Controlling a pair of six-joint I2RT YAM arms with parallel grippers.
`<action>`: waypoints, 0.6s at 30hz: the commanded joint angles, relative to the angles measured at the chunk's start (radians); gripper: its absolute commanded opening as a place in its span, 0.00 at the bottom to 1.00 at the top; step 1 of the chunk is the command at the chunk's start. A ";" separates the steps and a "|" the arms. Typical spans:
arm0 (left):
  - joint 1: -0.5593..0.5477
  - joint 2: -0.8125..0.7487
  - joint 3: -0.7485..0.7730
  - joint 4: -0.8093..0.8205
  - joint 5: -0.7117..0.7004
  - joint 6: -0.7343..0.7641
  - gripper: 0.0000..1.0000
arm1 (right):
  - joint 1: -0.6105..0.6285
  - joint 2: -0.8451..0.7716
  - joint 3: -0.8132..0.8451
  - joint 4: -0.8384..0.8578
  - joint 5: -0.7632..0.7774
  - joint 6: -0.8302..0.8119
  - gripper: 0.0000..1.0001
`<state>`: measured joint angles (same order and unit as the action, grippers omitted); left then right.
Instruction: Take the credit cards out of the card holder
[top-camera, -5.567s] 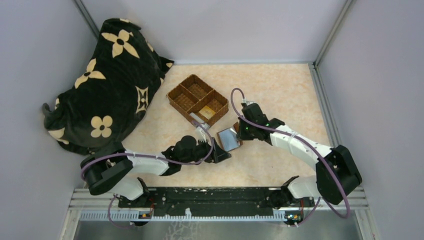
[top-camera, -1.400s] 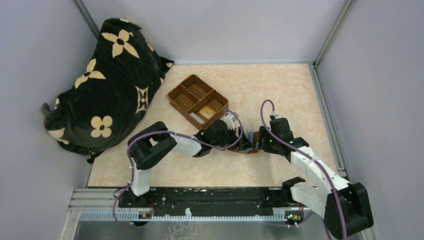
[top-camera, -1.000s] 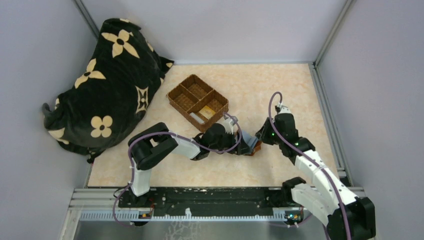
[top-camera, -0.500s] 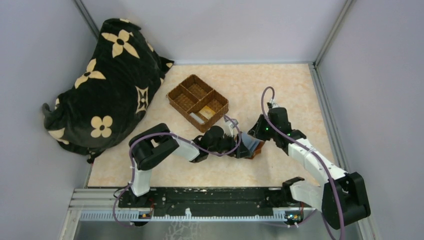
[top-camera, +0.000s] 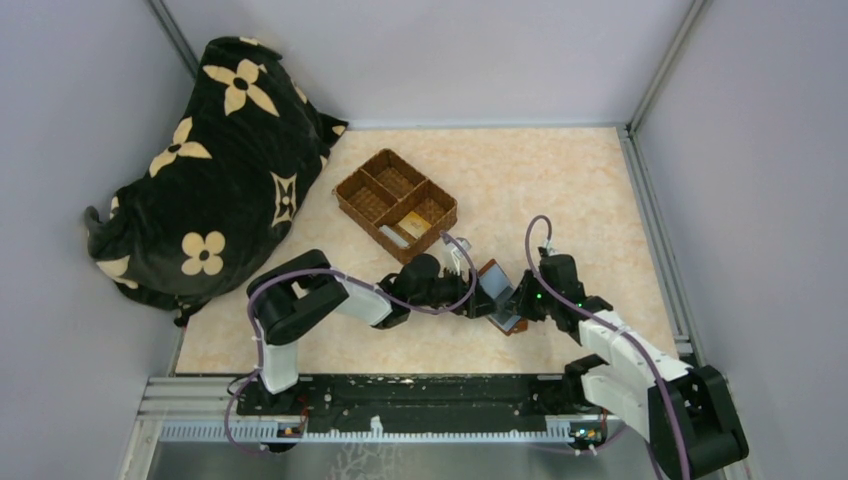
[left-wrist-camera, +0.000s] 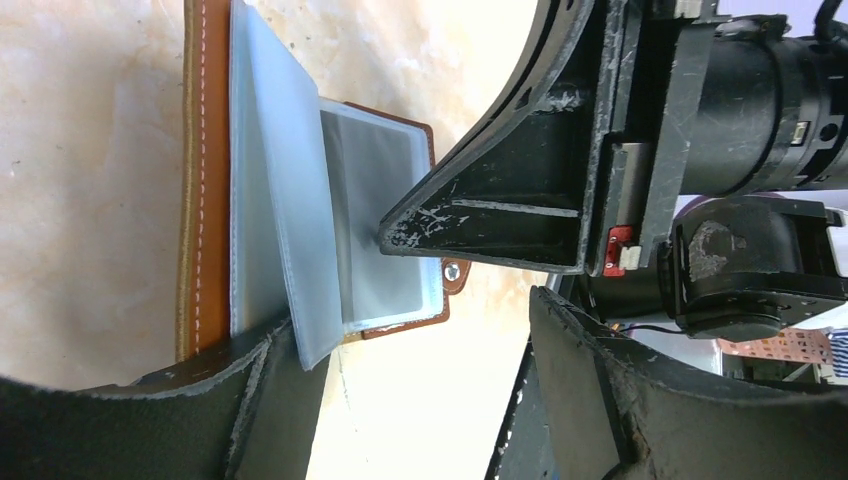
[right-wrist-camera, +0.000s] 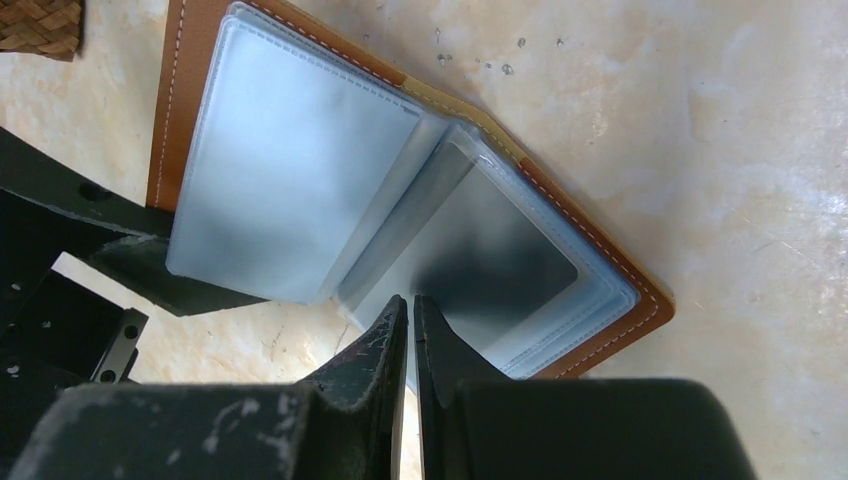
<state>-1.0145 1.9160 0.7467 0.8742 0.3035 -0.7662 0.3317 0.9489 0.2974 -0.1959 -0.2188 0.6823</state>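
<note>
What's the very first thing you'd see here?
The big black cloth bundle with cream flowers, heaped at the far left. Next, the open brown card holder mid-table, where the left arm and right arm meet, just in front of the woven tray.

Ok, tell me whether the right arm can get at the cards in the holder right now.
Probably yes. The holder lies open, and the right tool, nearly shut, sits at the edge of the sleeved cards; nothing stands between them.
</note>
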 joint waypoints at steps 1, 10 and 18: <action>-0.005 -0.038 -0.006 0.039 0.005 0.006 0.77 | 0.003 -0.006 -0.024 0.025 0.028 0.002 0.07; -0.008 -0.061 0.012 0.023 0.041 0.017 0.77 | 0.002 0.054 0.017 0.036 0.089 -0.003 0.07; -0.035 -0.068 0.001 0.023 0.048 0.023 0.77 | 0.003 0.034 0.098 -0.021 0.140 -0.006 0.06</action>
<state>-1.0309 1.8690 0.7464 0.8753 0.3283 -0.7620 0.3317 1.0237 0.3378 -0.1589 -0.1596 0.6910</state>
